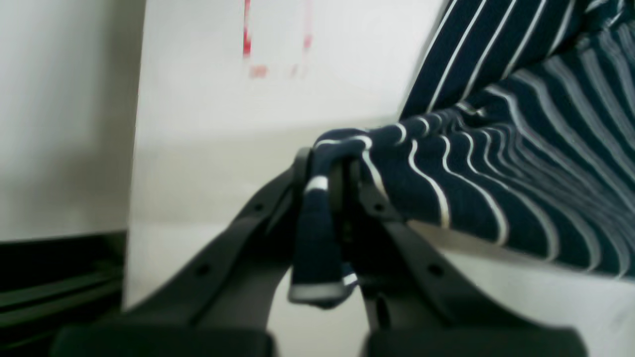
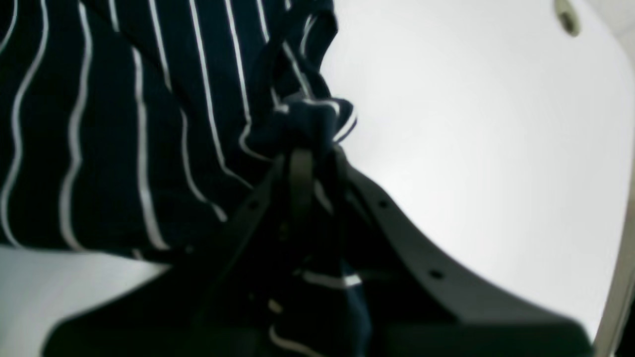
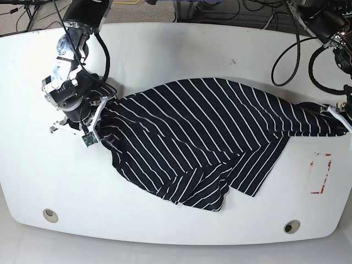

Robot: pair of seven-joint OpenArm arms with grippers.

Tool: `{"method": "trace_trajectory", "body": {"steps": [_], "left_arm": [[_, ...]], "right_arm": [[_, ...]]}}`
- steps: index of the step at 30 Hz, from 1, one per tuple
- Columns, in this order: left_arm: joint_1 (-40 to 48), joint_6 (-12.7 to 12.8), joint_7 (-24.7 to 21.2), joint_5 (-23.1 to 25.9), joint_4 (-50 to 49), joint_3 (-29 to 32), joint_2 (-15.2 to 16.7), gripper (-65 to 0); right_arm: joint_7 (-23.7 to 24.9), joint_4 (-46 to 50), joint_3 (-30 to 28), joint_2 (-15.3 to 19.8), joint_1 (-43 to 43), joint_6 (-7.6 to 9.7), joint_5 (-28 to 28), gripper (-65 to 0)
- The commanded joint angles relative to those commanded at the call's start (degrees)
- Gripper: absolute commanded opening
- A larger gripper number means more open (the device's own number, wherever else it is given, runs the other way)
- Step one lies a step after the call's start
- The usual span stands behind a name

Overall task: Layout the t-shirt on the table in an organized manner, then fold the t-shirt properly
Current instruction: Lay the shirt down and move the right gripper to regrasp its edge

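The dark navy t-shirt (image 3: 203, 137) with thin white stripes is stretched across the middle of the white table (image 3: 165, 49), its lower part bunched in loose folds. My left gripper (image 1: 327, 163) is shut on a pinch of the t-shirt (image 1: 496, 163) edge at the base view's right end (image 3: 342, 113), with a strip of cloth hanging between its fingers. On the base view's left, my right gripper (image 2: 310, 158) is shut on the other end of the t-shirt (image 2: 149, 124), near the arm's wrist (image 3: 102, 107). Both held ends are lifted slightly off the tabletop.
A red-and-white tape rectangle (image 3: 320, 173) lies on the table near its right edge, also seen blurred as the tape rectangle (image 1: 275, 44). Two metal grommet holes (image 3: 50, 214) (image 3: 291, 226) sit near the front edge. Cables (image 3: 286, 49) trail over the back right.
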Motion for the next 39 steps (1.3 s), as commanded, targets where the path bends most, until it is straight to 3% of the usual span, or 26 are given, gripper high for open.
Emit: {"method": "trace_trajectory", "body": {"steps": [4, 11, 22, 24, 32, 35, 39], "left_arm": [[2.8, -0.5, -0.5, 0.0, 0.0, -0.2, -1.0, -65.0], [6.5, -5.9, -0.5, 0.4, -0.1, -3.9, -1.9, -65.0], [12.4, -6.5, -0.7, 0.4, 0.0, -7.7, -2.4, -65.0], [13.3, -6.5, -0.7, 0.4, 0.0, -8.3, -3.0, -65.0], [14.2, -6.5, -0.7, 0.4, 0.0, -8.6, -3.3, -65.0], [14.4, -6.5, -0.7, 0.4, 0.0, -8.6, -3.3, -65.0], [14.4, -6.5, -0.7, 0.4, 0.1, -8.4, -3.3, -65.0]], "right_arm": [[0.0, 0.0, 0.0, 0.0, -2.4, 0.00, -0.2, -65.0], [-0.2, 0.0, 0.0, 0.0, -5.9, 0.00, -0.3, -65.0], [-0.4, -0.1, 0.1, -0.1, -10.5, 0.00, -0.4, -62.1], [-0.4, -0.1, 0.1, -0.1, -11.2, 0.00, -0.4, -55.6], [-0.4, 0.0, 0.1, -0.1, -10.7, 0.00, -0.1, -15.1], [-0.4, 0.0, 0.1, -0.1, -7.7, 0.00, 0.0, -7.5], [-0.4, -0.7, 0.0, -0.5, -2.1, 0.00, 0.1, -7.5]]}}
